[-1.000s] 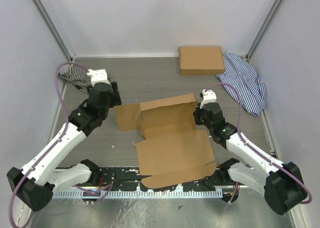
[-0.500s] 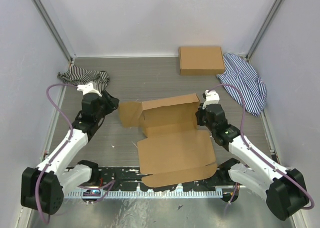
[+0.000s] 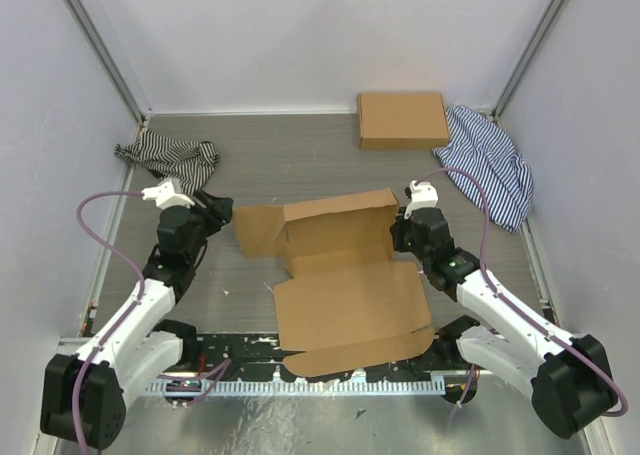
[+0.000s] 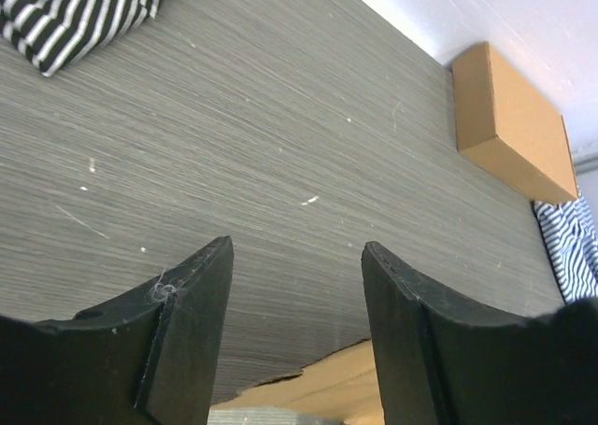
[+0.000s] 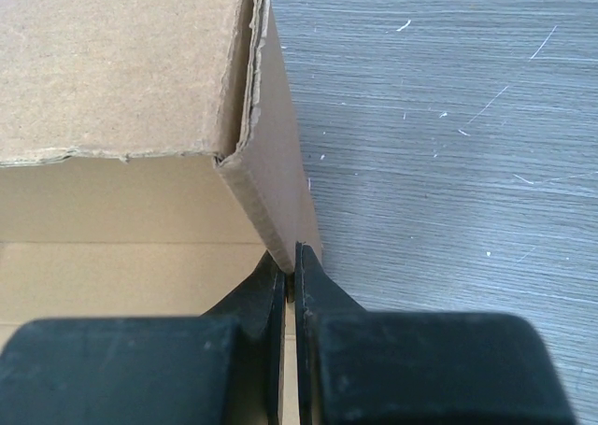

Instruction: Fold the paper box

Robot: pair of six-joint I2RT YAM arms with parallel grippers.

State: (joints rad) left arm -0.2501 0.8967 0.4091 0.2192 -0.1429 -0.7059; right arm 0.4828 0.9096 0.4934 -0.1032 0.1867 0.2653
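Now | paper box (image 3: pixel 345 295) mid-table between both arms, raised back wall running left to right | right gripper (image 5: pixel 288 268) pinching its right end wall | left gripper (image 4: pixel 297 247) spread, empty, left flap (image 3: pixel 255 230) just beside it (nearer arm for that flap)

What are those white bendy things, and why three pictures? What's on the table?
They are two robot arms. One picture looks down from above; the other two come from a camera on each wrist. On the grey table lie a half-folded paper box, a tidy closed box, a black-striped cloth and a blue-striped cloth. The right arm pinches the paper box's right side wall in its shut jaws. The left arm holds its jaws open and empty, near the box's left flap.
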